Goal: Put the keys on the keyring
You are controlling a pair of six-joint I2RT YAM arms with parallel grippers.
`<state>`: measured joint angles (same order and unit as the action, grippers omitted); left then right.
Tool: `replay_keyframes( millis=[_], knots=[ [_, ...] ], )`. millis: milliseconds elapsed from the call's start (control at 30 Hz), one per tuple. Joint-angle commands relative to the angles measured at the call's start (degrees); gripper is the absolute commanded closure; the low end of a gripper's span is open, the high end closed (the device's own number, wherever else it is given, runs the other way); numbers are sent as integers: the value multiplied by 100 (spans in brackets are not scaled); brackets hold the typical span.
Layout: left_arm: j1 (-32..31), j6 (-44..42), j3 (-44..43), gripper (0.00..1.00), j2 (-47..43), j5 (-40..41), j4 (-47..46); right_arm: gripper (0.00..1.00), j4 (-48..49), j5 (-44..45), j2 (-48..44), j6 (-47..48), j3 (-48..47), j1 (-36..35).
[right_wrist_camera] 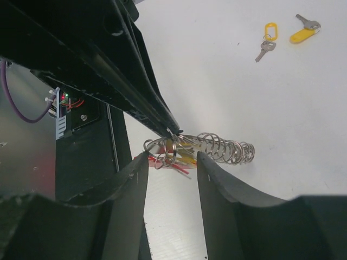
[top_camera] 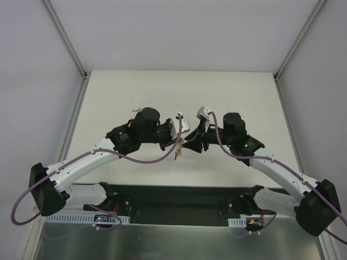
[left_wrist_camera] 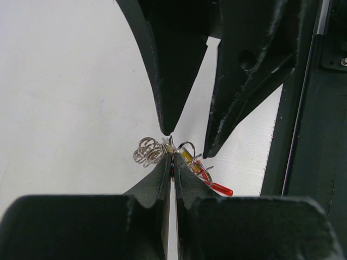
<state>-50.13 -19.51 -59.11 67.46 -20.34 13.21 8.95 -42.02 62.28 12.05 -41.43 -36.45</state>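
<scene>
The keyring (right_wrist_camera: 162,145) is a silver ring with a coil of smaller rings (right_wrist_camera: 227,149) and red and yellow tags hanging from it. It is held above the table at the centre (top_camera: 178,149). My left gripper (left_wrist_camera: 172,162) is shut on the ring's wire, with the coil (left_wrist_camera: 147,151) to its left and a red tag (left_wrist_camera: 217,187) to its right. My right gripper (right_wrist_camera: 172,157) faces it, jaws apart on either side of the ring cluster. Its left fingertip (right_wrist_camera: 142,158) is at the ring's edge. Two keys with yellow tags (right_wrist_camera: 267,38) (right_wrist_camera: 303,32) lie apart on the white table.
The black base plate (right_wrist_camera: 81,162) and the arms' mounts run along the table's near edge. White enclosure walls and metal frame posts (top_camera: 65,38) border the table on three sides.
</scene>
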Motion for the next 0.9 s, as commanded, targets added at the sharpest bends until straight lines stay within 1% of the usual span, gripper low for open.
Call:
replay_keyframes(
  millis=[0, 300, 433, 500, 633, 867],
  knots=[
    [65, 245, -101, 100, -233, 144, -292, 56, 98, 405, -330, -71, 30, -143],
    [56, 465, 163, 100, -550, 197, -583, 59, 230, 827, -146, -282, 21, -302],
    [56, 483, 277, 100, -638, 258, -679, 62, 353, 783, -102, -344, -5, -328],
    [65, 509, 286, 100, -638, 276, -715, 66, 388, 704, -102, -344, -32, -354],
    [56, 553, 339, 100, -620, 390, -759, 70, 432, 502, -93, -327, -93, -416],
    [65, 711, 365, 100, -603, 478, -829, 72, 476, 423, -14, -327, -155, -469]
  ],
)
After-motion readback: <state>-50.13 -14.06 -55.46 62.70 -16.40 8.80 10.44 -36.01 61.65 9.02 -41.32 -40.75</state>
